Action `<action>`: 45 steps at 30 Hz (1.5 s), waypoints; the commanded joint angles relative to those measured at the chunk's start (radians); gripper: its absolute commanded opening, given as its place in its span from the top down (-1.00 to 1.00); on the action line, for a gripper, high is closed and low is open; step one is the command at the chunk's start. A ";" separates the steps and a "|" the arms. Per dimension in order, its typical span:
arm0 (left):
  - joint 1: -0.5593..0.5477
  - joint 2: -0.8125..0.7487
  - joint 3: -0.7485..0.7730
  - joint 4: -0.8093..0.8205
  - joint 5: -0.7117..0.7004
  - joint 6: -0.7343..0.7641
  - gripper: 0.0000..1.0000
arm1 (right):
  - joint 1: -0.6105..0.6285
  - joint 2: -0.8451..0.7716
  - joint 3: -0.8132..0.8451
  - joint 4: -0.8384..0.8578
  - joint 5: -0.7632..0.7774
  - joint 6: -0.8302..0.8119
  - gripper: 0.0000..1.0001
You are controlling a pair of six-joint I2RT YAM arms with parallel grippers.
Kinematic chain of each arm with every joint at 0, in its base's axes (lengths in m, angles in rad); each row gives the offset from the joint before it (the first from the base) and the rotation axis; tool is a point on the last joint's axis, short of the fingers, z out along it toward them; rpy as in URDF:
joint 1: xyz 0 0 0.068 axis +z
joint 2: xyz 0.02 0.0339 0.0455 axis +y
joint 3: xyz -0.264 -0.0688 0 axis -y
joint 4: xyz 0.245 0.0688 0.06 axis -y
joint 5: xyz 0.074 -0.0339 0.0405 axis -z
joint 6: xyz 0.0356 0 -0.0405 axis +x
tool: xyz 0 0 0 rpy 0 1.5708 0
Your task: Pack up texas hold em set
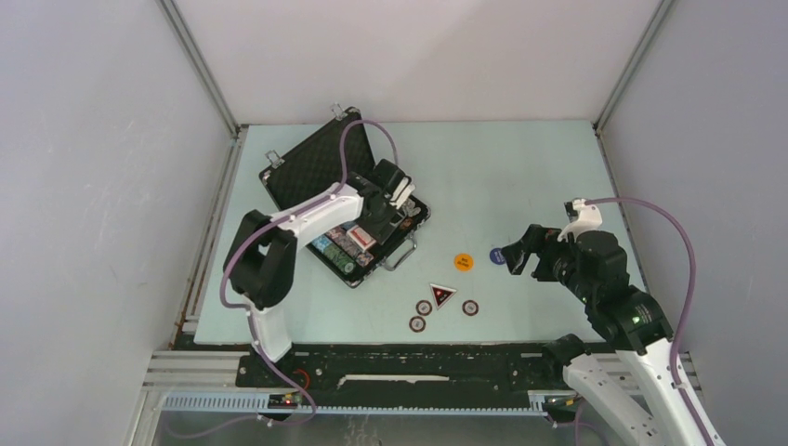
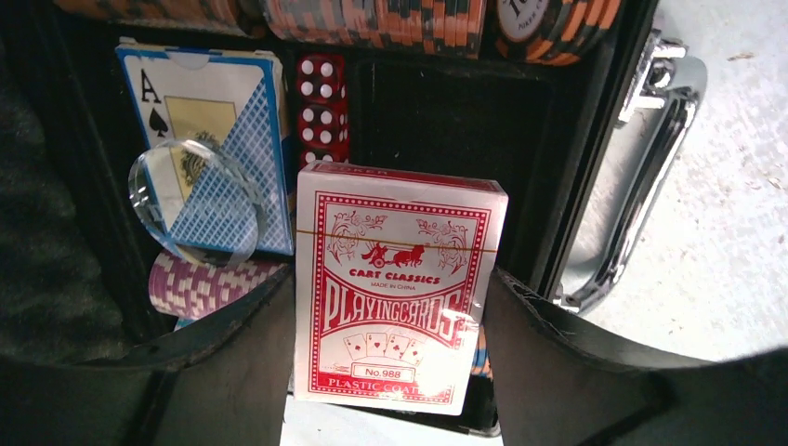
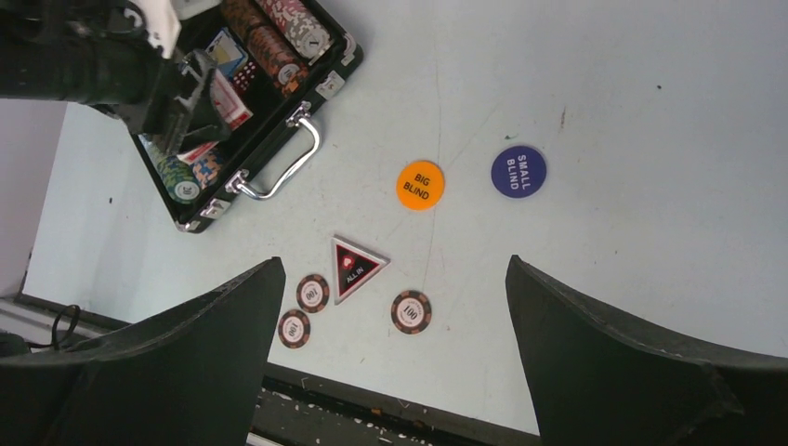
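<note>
The black briefcase [image 1: 302, 172] lies open at the table's back left, rows of poker chips [image 2: 372, 20] in its tray. My left gripper [image 2: 390, 288] is over the tray, shut on the red card deck [image 2: 400, 223], which it holds roughly flat by the side edges above an empty slot. The blue card deck [image 2: 209, 111], red dice [image 2: 321, 107] and a clear round disc [image 2: 195, 200] lie in the tray. My right gripper [image 3: 395, 269] hangs open and empty over the table, near the blue button [image 3: 518, 171]. The orange button [image 3: 419, 185], triangular marker [image 3: 355, 267] and three loose chips [image 3: 410, 311] lie on the table.
The case's silver handle [image 2: 641, 186] sticks out toward the table's middle. Grey walls close in left, right and back. A black rail [image 1: 418, 367] runs along the near edge.
</note>
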 commanded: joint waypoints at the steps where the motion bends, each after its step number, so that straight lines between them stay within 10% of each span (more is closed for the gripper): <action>1: 0.003 0.042 0.105 0.036 0.004 0.056 -0.02 | 0.000 -0.016 -0.005 0.037 -0.009 -0.021 -0.99; 35: 0.020 0.155 0.110 0.025 0.099 -0.033 -0.03 | 0.014 -0.035 -0.022 0.049 0.007 -0.013 -0.99; 45: 0.007 0.172 0.113 0.034 0.111 -0.024 -0.39 | 0.015 -0.034 -0.025 0.052 0.004 -0.013 -0.99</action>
